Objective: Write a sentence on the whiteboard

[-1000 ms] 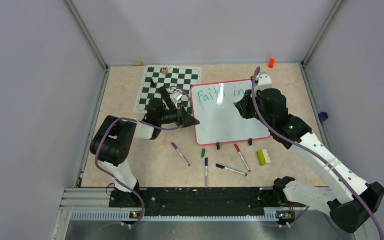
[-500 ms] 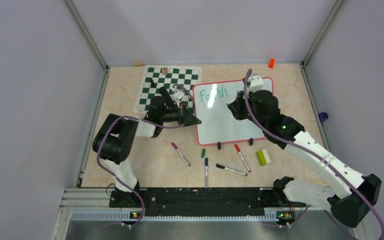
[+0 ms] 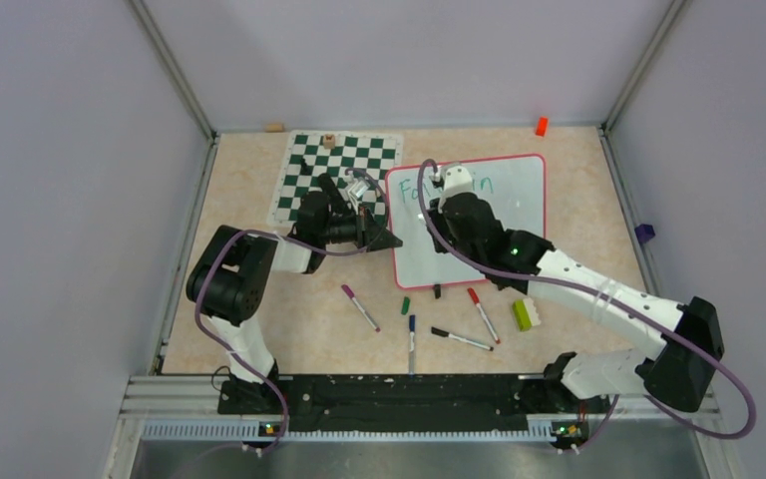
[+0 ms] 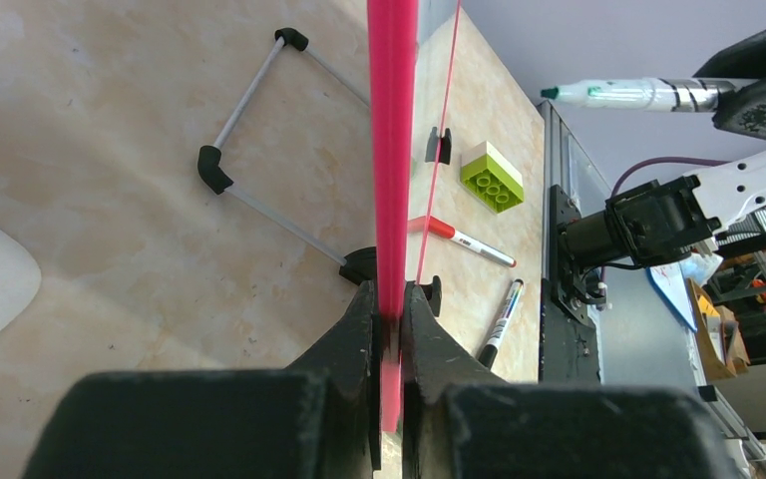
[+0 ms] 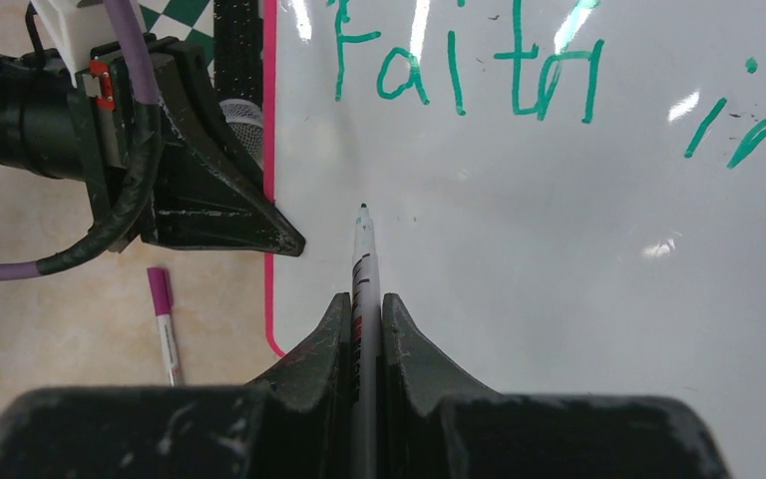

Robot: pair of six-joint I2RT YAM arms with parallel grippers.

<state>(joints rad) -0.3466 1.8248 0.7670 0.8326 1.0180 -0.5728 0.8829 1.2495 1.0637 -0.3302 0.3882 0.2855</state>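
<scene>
Pinches pink-framed glossy white whiteboard (image 3: 519, 215) in left gripper (image 4: 389, 311); clamps slim white marker (image 5: 363, 261) in right gripper (image 5: 364, 311) near teal handwritten sentence (image 5: 459, 80), over beige tabletop (image 3: 244, 190).

The whiteboard (image 5: 559, 329) is bare below the writing (image 5: 459, 75); the left gripper (image 3: 389, 241) blocks its left edge (loose markers (image 3: 360, 306) and 1 lime brick (image 3: 525, 313) clutter the front).

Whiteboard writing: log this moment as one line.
left gripper: shut on whiteboard frame | right gripper: shut on marker | sentence: only "Faith in" written | marker tip: below "Faith"

Chess mat (image 3: 341, 170), loose markers (image 3: 462, 340), green brick (image 3: 524, 314), orange block (image 3: 541, 126).
</scene>
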